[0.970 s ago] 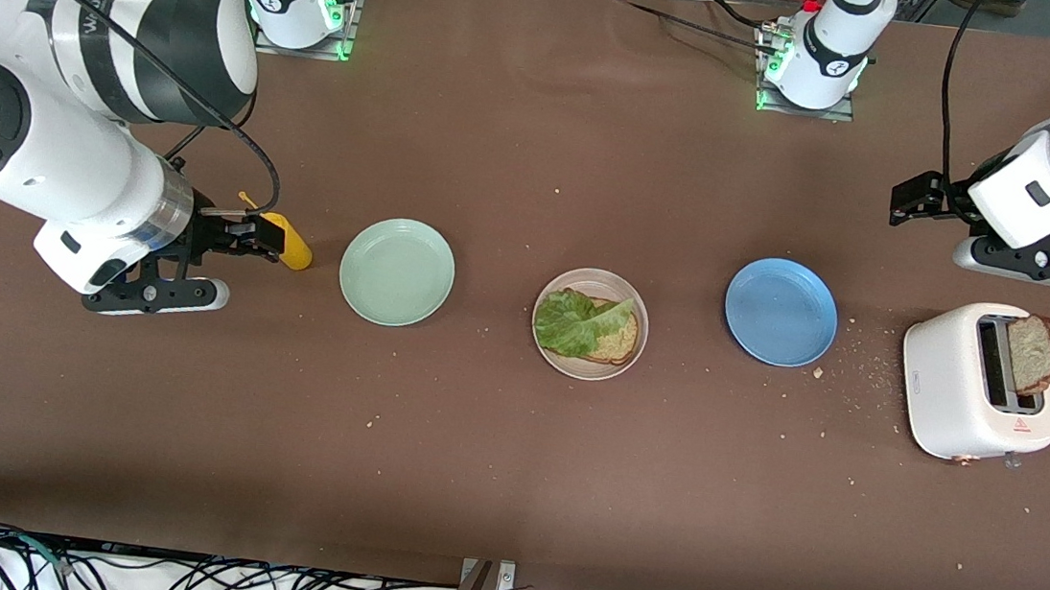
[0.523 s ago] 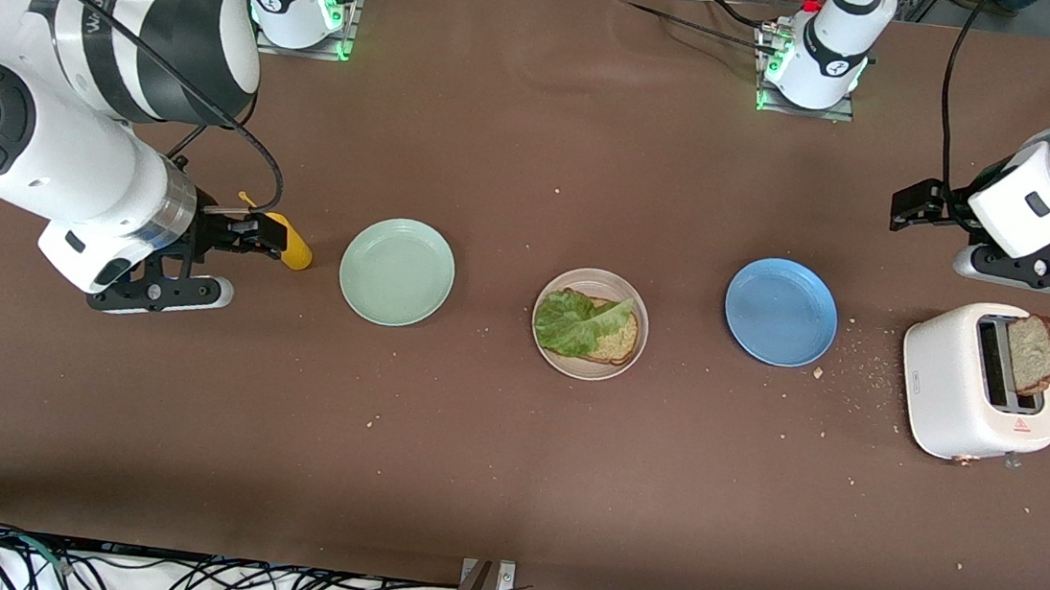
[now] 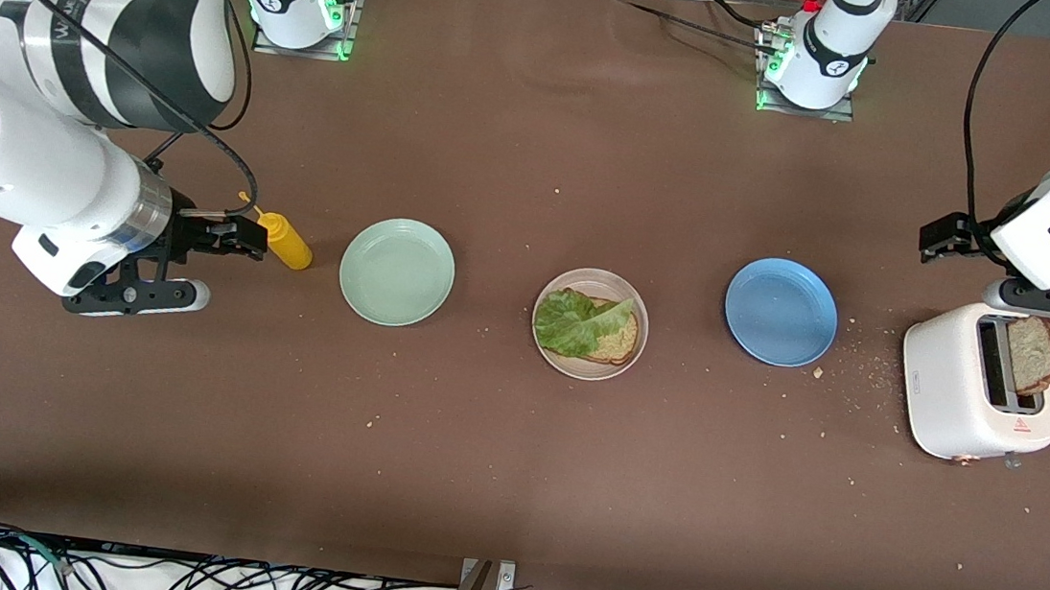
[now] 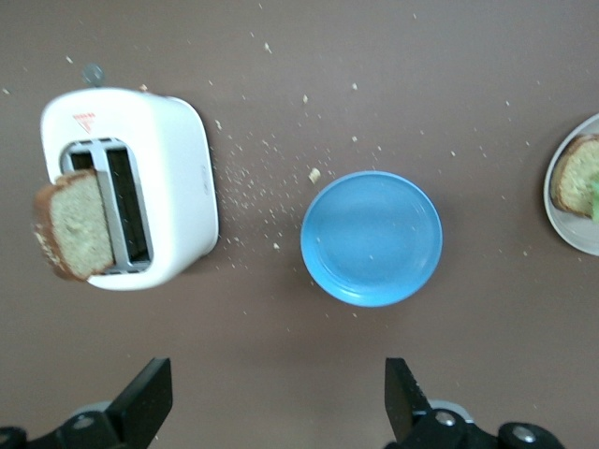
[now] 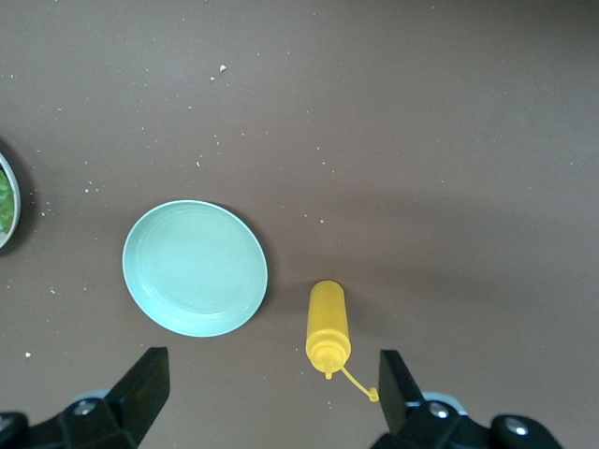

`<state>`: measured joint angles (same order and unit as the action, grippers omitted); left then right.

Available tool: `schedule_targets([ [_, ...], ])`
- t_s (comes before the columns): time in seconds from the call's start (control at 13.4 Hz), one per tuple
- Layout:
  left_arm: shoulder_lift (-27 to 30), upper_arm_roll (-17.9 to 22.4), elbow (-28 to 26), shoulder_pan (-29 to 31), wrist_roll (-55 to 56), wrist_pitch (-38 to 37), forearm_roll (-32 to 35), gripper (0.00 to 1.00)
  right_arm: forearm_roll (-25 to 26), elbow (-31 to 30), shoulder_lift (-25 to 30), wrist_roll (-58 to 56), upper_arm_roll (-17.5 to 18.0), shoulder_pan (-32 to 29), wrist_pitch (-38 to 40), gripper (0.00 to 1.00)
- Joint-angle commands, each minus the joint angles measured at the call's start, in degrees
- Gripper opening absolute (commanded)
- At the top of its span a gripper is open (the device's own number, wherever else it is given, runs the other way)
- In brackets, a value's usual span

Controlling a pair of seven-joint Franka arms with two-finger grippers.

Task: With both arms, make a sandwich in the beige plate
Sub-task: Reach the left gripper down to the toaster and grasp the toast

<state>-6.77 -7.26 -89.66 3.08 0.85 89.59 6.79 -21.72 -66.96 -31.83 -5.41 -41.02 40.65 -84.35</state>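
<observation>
The beige plate (image 3: 584, 372) sits mid-table and holds one brown bread slice (image 3: 621, 342) with a green lettuce leaf (image 3: 573, 325) on it. Its edge also shows in the left wrist view (image 4: 564, 236). The second bread slice (image 3: 1035, 352) stands in a slot of the white toaster (image 3: 950, 384), as the left wrist view also shows (image 4: 75, 224). My left gripper (image 3: 943, 237) is open and empty, up over the table next to the toaster (image 4: 178, 178). My right gripper (image 3: 240, 237) is open and empty, up beside a yellow squeeze bottle (image 3: 287, 243).
A blue plate (image 3: 781, 312) lies between the beige plate and the toaster, with crumbs scattered round it. A mint-green plate (image 3: 397, 271) lies between the beige plate and the yellow bottle (image 5: 328, 323). Both plates hold nothing.
My left arm has swung toward its end of the table and stayed high up. My right arm has barely moved and is still beside the yellow bottle.
</observation>
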Motion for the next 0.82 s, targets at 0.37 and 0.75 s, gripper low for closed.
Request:
schedule_targets([
  [0.37,-4.48,-0.12,-0.86,8.07,-3.28,13.14,1.82,1.0,4.04,-0.72,3.27,-1.18,17.44,-14.17,0.68,0.99],
  [0.75,-4.74,-0.12,-10.34,14.21,-11.56,29.65,4.44,0.99,13.16,-0.98,5.46,-0.83,31.25,-25.16,-0.11,0.99],
])
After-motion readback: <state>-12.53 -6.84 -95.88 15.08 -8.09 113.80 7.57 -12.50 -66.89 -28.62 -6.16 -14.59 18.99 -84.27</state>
